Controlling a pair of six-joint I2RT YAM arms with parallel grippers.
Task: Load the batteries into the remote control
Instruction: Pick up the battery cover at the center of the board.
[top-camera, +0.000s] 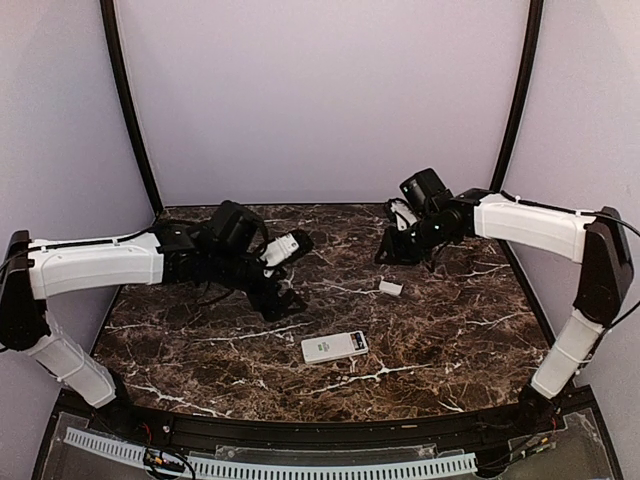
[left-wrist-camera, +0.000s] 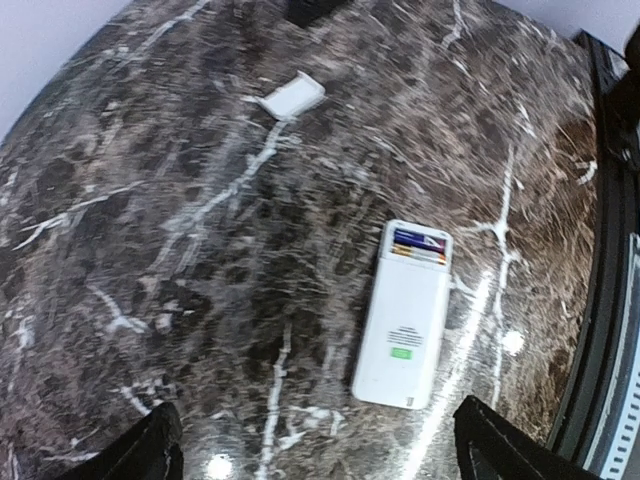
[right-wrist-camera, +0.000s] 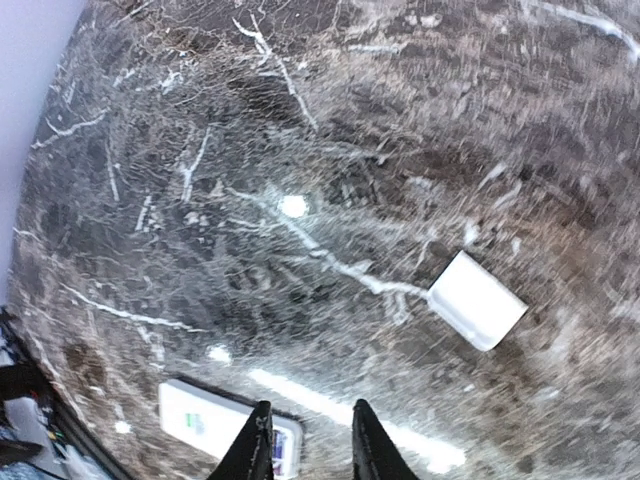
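The white remote control lies back side up on the marble table, near the front centre. Its end compartment stands uncovered, and batteries with coloured labels sit inside it. In the left wrist view the remote control shows a green mark. My left gripper hovers left of and behind it, and my left gripper is wide open and empty. My right gripper hangs at the back right; in its own view the right gripper has a narrow gap with nothing in it.
A small flat white rectangular piece lies on the marble between the right gripper and the remote control. It also shows as the white piece and the white piece. A black rail borders the table's near edge.
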